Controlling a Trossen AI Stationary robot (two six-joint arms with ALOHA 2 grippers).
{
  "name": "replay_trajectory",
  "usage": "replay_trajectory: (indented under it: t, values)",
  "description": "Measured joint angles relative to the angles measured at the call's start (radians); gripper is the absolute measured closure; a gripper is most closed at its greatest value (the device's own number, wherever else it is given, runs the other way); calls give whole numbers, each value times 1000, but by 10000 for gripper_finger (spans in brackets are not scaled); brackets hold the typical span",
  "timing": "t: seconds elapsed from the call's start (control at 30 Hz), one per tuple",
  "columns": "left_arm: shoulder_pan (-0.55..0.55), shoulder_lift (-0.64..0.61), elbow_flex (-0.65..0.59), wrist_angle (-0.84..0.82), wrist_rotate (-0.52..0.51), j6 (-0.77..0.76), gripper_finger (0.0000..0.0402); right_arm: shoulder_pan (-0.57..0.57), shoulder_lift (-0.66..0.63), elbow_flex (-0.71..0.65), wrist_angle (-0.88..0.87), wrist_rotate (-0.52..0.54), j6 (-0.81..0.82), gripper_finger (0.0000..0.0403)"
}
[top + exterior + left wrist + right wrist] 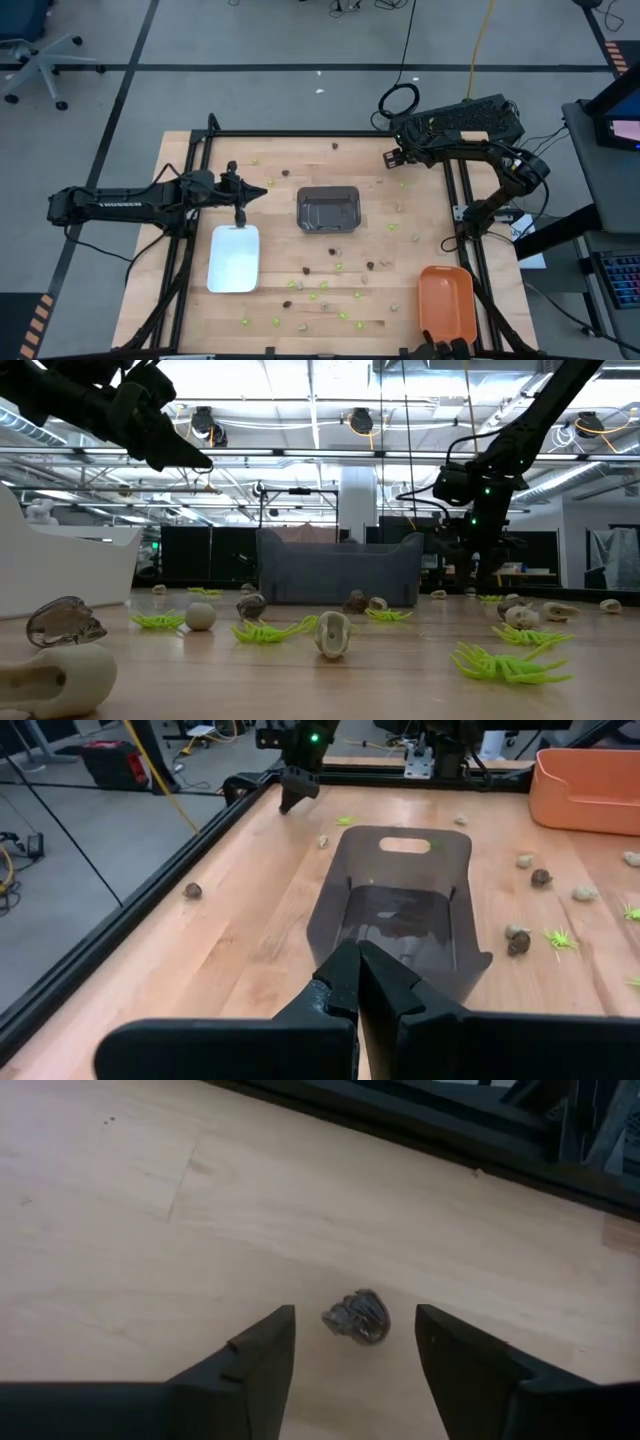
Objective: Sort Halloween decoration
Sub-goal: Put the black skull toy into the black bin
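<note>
Small Halloween decoration pieces lie scattered over the wooden table: lime-green spiders [505,660], pale tan skulls [333,633] and dark ones [370,266]. One dark piece [358,1318] lies on the table near its far right corner. My right gripper [355,1312] is open, slanting down over that piece, with a finger on each side of it and not touching it. My left gripper [358,970] is shut on nothing. It hovers over the table's left part [250,192], pointing toward the dark grey tray [405,900].
The dark grey tray [328,209] stands mid-table. A white tray [234,258] lies near the left and an orange tray [445,300] at the near right. A black frame rail [420,1125] runs along the far edge just behind my right gripper.
</note>
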Motion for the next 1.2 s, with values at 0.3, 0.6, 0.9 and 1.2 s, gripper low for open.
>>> replay_trajectory:
  t: [0.3, 0.6, 0.9, 1.2]
  values:
    - [0, 0, 0, -4, 0, -3, 401, 8, 24, 0, -18, 1, 30, 243]
    - [0, 0, 0, -4, 1, 4, 401, 9, 27, 0, -1, 0, 33, 249]
    - [0, 0, 0, -4, 1, 3, 401, -1, 27, 0, 1, -33, 2, 277]
    - [0, 0, 0, -4, 1, -3, 401, -5, 74, 4, 12, -70, -34, 333]
